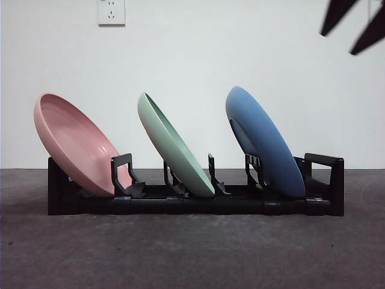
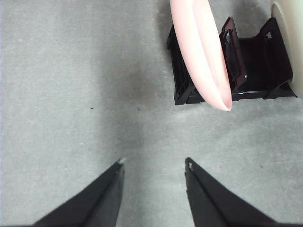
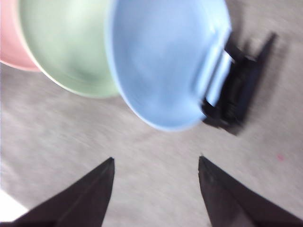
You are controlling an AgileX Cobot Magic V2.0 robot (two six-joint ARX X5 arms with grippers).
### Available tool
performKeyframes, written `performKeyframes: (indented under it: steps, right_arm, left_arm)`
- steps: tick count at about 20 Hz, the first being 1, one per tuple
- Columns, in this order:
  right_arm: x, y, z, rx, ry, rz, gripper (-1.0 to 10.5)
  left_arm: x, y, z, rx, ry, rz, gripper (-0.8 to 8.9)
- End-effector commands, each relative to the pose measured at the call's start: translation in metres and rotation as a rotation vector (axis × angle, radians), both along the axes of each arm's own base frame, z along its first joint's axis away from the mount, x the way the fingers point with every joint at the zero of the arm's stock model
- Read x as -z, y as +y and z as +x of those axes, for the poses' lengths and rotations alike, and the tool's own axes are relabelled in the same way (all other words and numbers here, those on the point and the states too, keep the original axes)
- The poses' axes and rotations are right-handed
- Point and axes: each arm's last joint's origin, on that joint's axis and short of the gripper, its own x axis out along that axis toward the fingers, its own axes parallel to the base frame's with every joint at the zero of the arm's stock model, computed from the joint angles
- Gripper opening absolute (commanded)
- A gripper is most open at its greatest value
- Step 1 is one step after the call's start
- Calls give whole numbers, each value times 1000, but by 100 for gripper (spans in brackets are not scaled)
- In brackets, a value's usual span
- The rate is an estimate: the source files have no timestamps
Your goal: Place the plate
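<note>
Hanging above the grey table (image 3: 156, 156) with nothing between its jaws, the right gripper (image 3: 156, 163) stands spread apart and empty; its two black jaws frame bare tabletop, and beyond them lies the blue plate (image 3: 163, 61), blurred in this view, with the green plate (image 3: 66, 47) just beside it and a sliver of the pink plate (image 3: 8, 33) at the picture's edge. In the front view this gripper shows only as two dark tips (image 1: 355, 21) at the upper right corner, well above the rack and apart from every plate. The left gripper (image 2: 154, 165) is likewise released and holds nothing, its jaws parted over open table (image 2: 71, 71), with the end of the black dish rack (image 2: 182, 82) and the edge of the pink plate (image 2: 201, 52) ahead of it, near but not touching. Seen level across the table, the black dish rack (image 1: 195, 205) sits on the dark surface with three plates standing in it, all tilted the same way, their upper rims leaning toward the left. The pink plate (image 1: 75, 144) fills the leftmost slot, its hollow face turned up and to the right. The green plate (image 1: 174, 144) rests in the middle slot. The blue plate (image 1: 264, 141) sits in the rightmost slot, its lower rim down against the rack base, just short of the rack's right end post (image 1: 328, 177). A white wall socket (image 1: 111, 12) shows on the wall behind.
</note>
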Motion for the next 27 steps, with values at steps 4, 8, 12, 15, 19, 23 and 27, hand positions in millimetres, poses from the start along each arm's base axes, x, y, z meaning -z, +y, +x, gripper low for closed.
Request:
performKeyframes:
  steps: [4,8,12,15,19,23,27]
  right_arm:
    - [-25,37,41,-24,-12,-27,268]
    - [-25,66,70,-75,0,-38,268]
    - [-11,90,93,-105,23,-74,268]
    - [6,99,106,-114,44,-90,268]
    - [23,106,118,-127,74,-113,267]
    - [29,108,122,-133,80,-119,157]
    - [29,108,122,-134,81,-117,13]
  left_arm:
    - [-9,0,2,9,-51,-2,206]
    - [-9,0,2,9,-53,-2,206]
    - [-9,0,3,9,-56,-2,206]
    - [-10,-1,3,9,-63,-2,206]
    - [-10,-1,4,9,-71,-2,206]
    - [-10,-1,4,9,-71,-2,206]
    - [-10,-1,4,9,-71,-2,206]
